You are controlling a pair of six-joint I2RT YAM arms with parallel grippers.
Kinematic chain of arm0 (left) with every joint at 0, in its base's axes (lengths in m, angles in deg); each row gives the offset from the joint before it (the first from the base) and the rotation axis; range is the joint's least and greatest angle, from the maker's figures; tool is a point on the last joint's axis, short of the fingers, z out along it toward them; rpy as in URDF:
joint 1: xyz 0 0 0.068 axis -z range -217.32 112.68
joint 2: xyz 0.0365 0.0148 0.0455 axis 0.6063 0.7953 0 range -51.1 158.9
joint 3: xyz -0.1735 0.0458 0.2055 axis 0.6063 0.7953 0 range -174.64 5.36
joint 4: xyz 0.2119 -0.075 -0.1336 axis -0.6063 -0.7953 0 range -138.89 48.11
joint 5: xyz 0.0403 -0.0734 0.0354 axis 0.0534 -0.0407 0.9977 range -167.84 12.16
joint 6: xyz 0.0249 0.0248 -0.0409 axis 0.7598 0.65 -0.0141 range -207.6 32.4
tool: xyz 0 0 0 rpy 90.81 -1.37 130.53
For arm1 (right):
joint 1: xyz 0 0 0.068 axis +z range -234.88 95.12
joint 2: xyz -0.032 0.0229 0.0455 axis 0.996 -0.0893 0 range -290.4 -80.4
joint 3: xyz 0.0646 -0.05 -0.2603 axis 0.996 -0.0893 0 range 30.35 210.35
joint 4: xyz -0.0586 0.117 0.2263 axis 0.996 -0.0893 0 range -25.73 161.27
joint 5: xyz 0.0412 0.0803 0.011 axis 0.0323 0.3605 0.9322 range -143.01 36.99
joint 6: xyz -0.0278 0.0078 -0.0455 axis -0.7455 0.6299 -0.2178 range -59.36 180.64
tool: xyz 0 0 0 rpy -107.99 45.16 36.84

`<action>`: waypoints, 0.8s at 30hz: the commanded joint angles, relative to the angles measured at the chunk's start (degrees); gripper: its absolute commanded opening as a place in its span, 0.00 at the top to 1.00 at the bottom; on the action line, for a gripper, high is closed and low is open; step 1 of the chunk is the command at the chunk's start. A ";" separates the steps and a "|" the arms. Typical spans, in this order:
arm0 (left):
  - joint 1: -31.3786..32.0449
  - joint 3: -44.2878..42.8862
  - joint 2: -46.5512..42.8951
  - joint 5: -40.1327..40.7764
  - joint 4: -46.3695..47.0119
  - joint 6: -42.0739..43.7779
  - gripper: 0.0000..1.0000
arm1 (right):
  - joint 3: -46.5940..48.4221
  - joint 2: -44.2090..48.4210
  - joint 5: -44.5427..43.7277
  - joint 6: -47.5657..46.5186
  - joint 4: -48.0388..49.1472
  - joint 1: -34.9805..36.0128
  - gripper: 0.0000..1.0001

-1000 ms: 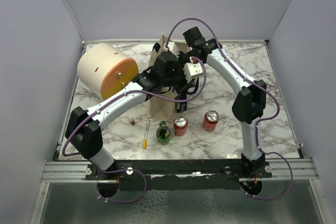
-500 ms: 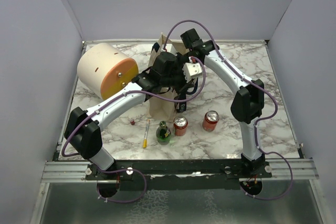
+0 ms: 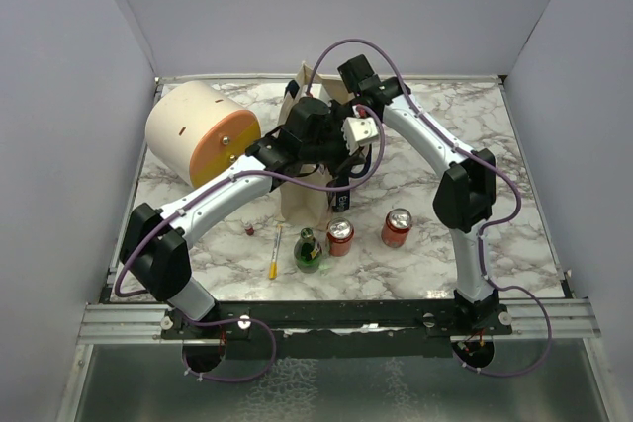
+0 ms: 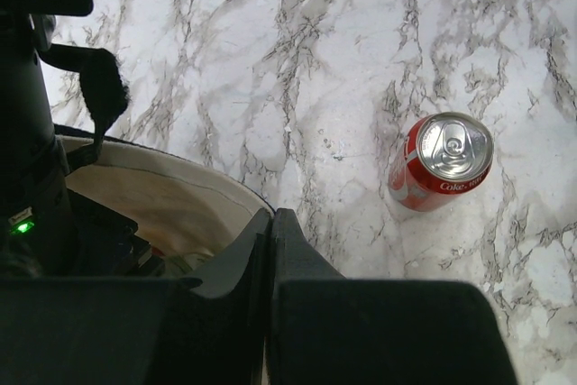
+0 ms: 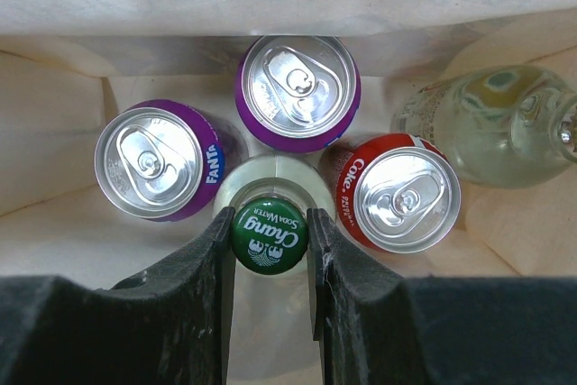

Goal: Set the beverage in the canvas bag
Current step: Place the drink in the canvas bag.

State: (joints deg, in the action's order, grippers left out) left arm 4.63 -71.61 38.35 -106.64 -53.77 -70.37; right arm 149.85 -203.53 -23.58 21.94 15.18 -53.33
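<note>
Far left: cream-and-orange drum (image 3: pixel 203 135), lying on its side, well apart from the work.

Just right of centre: left gripper (image 4: pixel 272 223), jaws closed to a thin seam; rim of canvas bag (image 3: pixel 300 200) runs into that seam, apparently pinched to hold the mouth wide.

Centre: canvas bag, upright. Inside, left to right: Fanta can (image 5: pixel 153 161), second purple can (image 5: pixel 297 87) just beyond, Chang soda-water bottle (image 5: pixel 269 236), Coke can (image 5: pixel 397 197), clear bottle (image 5: pixel 487 123) tilted at far right.

Chang soda-water bottle: upright among the cans, touching or nearly so. Right gripper (image 5: pixel 270 218) down in the bag, jaws parted only a cap's width and clamped on the green crown cap.

Handling, as judged: glass, rigid, smooth, probably heavy if full, liable to chip against neighbouring cans. Best hold at neck or cap, as now; release only once base is seated.

Near side of table, left to right: yellow pen (image 3: pixel 273 262), green bottle (image 3: pixel 310 250), two red cans (image 3: pixel 340 236) (image 3: pixel 397 226).
</note>
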 commanded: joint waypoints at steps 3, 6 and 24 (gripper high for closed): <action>0.15 -0.90 -4.94 -6.07 5.73 -0.93 1.00 | -3.76 -3.40 -5.64 -1.96 -3.01 0.28 0.99; 0.15 -0.90 -5.02 -6.23 5.73 -0.90 1.00 | -4.41 -3.67 -6.17 -2.38 -3.28 0.27 0.99; 0.06 1.38 -4.92 -7.02 3.43 3.22 1.00 | -6.40 -5.60 -7.59 -5.94 -7.12 -2.55 0.99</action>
State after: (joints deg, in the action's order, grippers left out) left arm 4.11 -70.14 36.95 -107.68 -53.51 -68.47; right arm 146.82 -202.55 -23.05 20.76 17.38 -54.16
